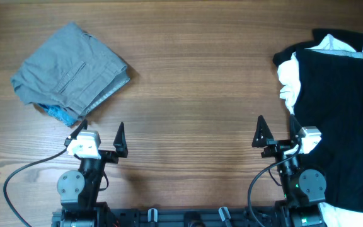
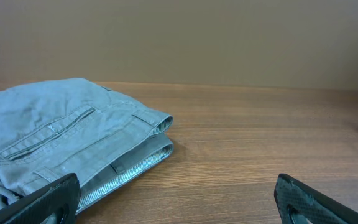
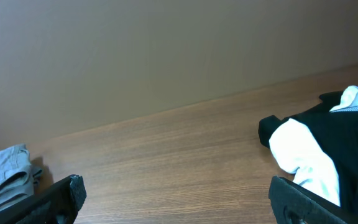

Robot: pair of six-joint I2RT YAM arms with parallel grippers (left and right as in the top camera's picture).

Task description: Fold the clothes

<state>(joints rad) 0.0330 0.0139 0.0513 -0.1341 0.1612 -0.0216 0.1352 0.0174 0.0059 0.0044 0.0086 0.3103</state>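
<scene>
Left gripper [image 1: 103, 126]: stood spread wide and empty, just beside the near edge of the grey trousers [image 1: 71, 72], not touching them.
Right gripper [image 1: 276, 129]: also spread and empty, well apart from the grey trousers, across the table [image 1: 194, 82] from them.
Grey trousers: lay in a compact folded stack, and looked finished.
Blue cloth [image 1: 58, 113]: peeped out from under the near corner of the grey trousers.
Black garment [image 1: 342, 107]: lay loose and unfolded at the far side of the table from the grey trousers, just beside the right gripper. Part of it ran out of the overhead view.
White cloth [image 1: 288, 82]: bunched along the black garment's edge that faced the grey trousers. Whether it was a separate piece could not be told.
Step in hand: probably drawing the black garment out onto bare wood.
Doing it well: the right gripper should pinch a single edge layer, not the bunch, and drag low toward the grey trousers.
Risk: catching the white cloth along with it.
</scene>
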